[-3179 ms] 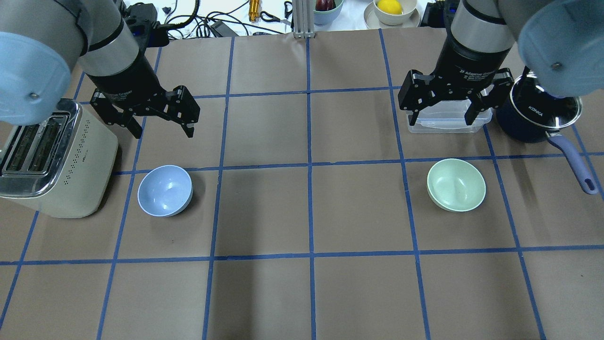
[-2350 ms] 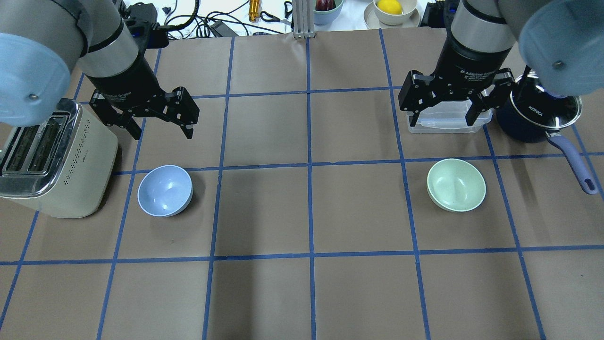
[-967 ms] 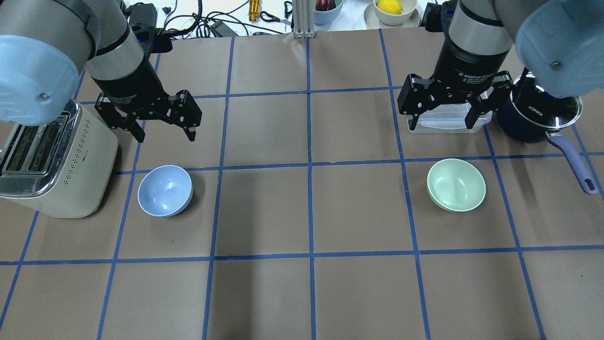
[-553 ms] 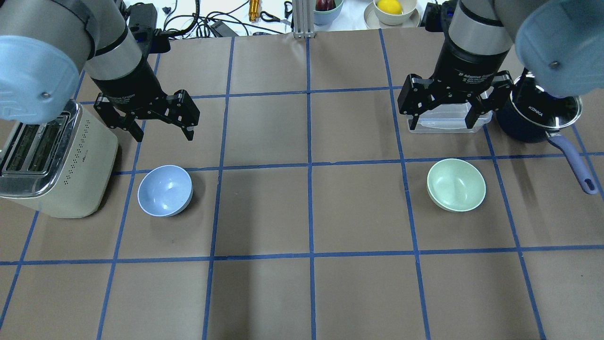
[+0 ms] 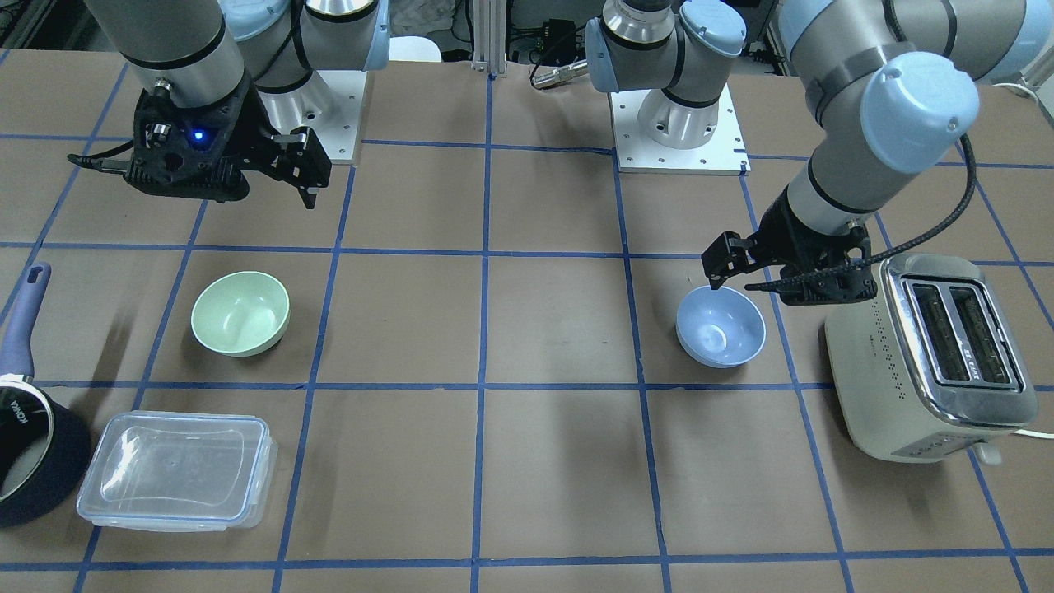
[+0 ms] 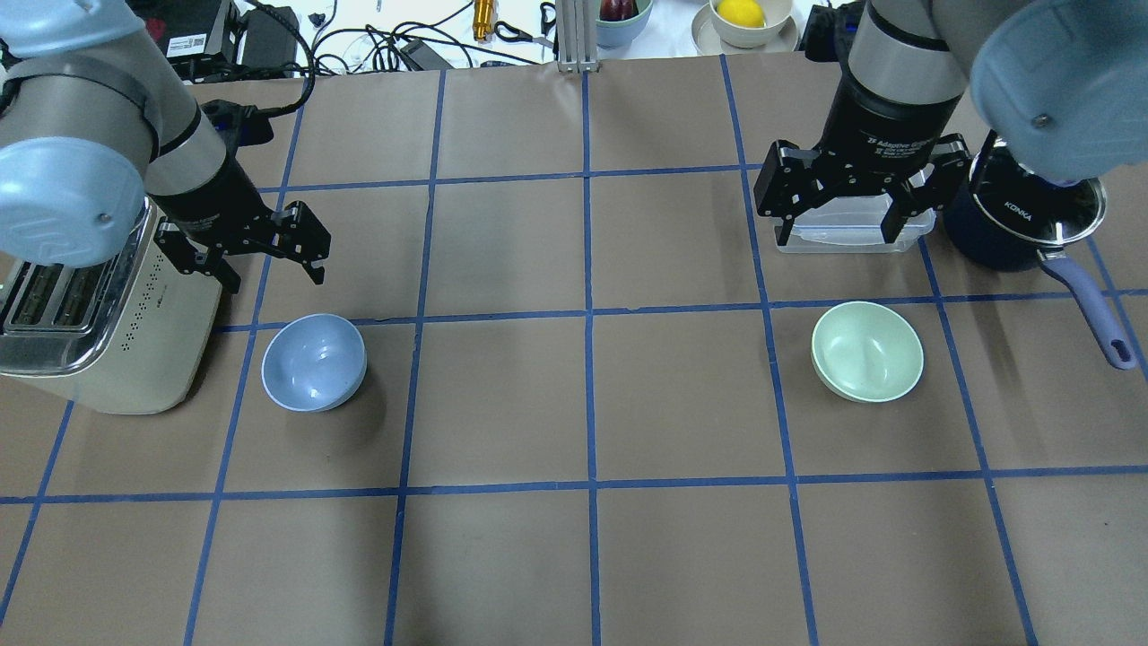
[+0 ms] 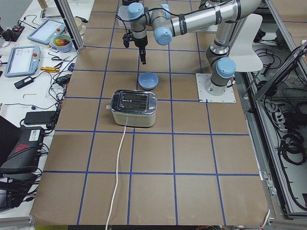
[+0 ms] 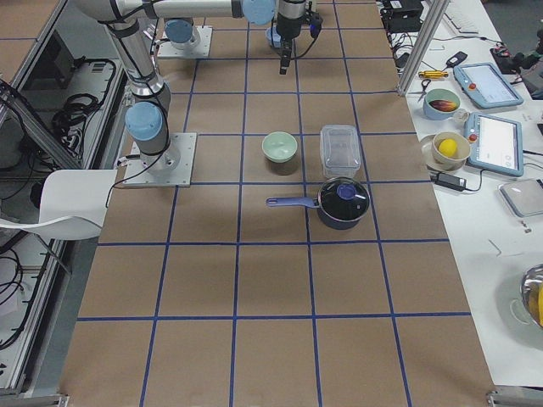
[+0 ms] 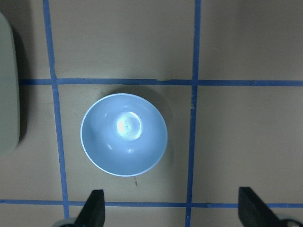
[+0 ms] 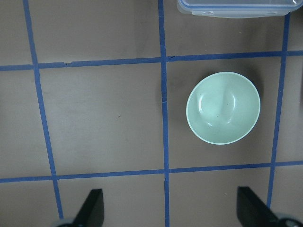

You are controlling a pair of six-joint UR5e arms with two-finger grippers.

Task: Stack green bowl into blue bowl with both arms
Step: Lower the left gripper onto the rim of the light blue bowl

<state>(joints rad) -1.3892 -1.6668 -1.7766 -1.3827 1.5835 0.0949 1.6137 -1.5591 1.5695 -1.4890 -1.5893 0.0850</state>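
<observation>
Green bowl point(image 6: 867, 351) is sitting upright on the surface point(image 6: 592, 404) over on my right side, inside one of the blue-tape squares, nothing in it. Blue bowl point(image 6: 314, 362) is well apart from it on my left side, also upright and with nothing in it, so no stacking yet.

My right gripper point(image 6: 837, 235) hangs up in the air with its fingers spread wide, holding nothing. It isn't centred on the green bowl: in the right wrist view the bowl sits out ahead of the fingertips and off toward one finger's side, clear of both.

My left gripper point(image 6: 273, 278) is wide too and has nothing in it. It's down closer to the surface, near the blue bowl. In the left wrist view that bowl is ahead of the fingertips, nearer one finger than the other, not touching either. From the front-facing camera one fingertip lines up with the bowl's rim, but I can't tell contact from that angle.

Other stuff: a cream toaster point(image 6: 108, 332) just beside the blue bowl on its outer side. A clear lidded container point(image 5: 177, 469) and a dark saucepan point(image 6: 1022, 224) sit next to each other past the green bowl, away from me.
</observation>
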